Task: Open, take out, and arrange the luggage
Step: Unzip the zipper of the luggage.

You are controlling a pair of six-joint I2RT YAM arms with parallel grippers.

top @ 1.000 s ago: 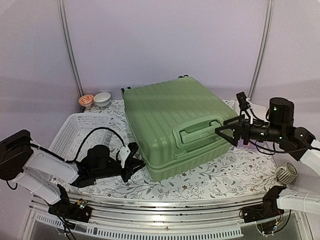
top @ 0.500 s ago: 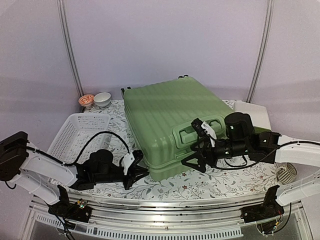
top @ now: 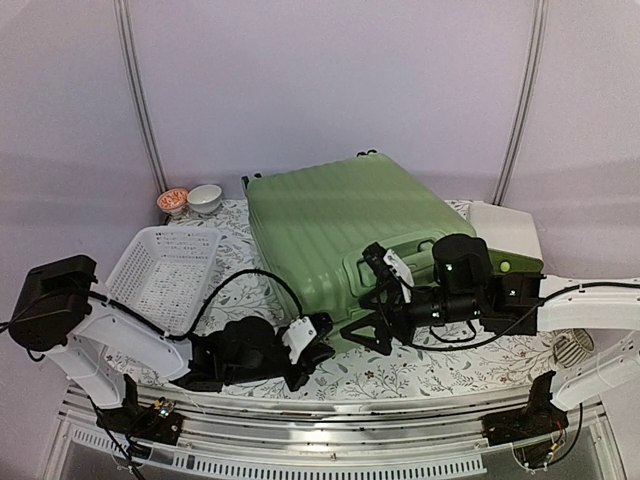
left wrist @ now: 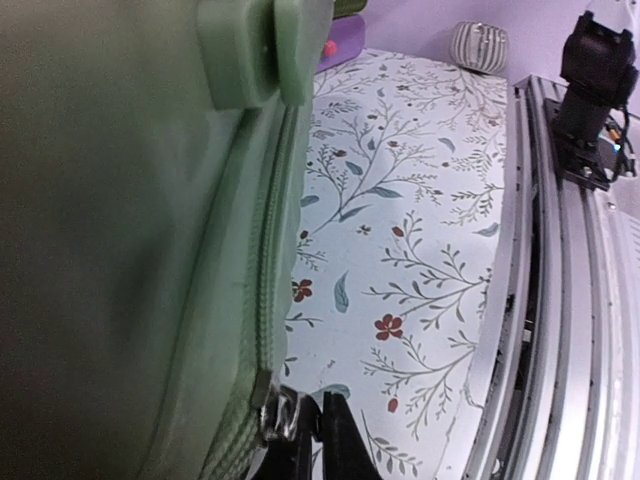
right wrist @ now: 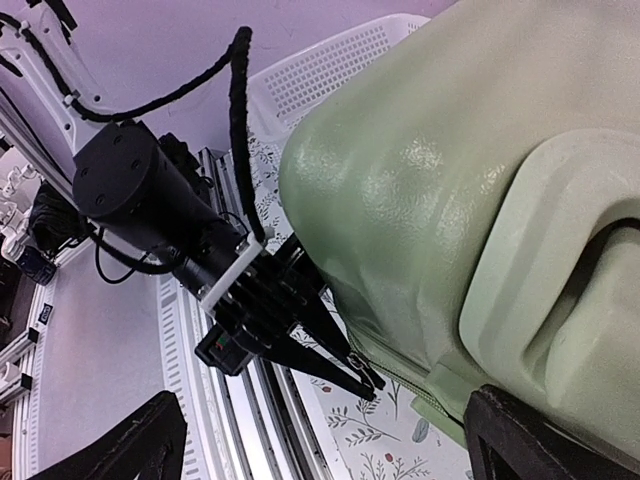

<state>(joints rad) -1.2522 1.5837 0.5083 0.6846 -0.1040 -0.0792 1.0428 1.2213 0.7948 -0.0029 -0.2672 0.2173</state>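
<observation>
Floral tablecloth [top: 450,365], left jaws pinched on zipper pull [left wrist: 283,413] of luggage [top: 330,220], right jaws wide, empty

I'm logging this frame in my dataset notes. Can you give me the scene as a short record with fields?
luggage: green, closed, lying flat on the table
left gripper: shut, tips at the zipper pull on the near corner
right gripper: open wide, at the luggage's near side
basket: white, left of the luggage
progress: not yet unzipped

Left jaws farther right along the luggage [top: 330,230] front edge; right jaws newly beside them.
</observation>
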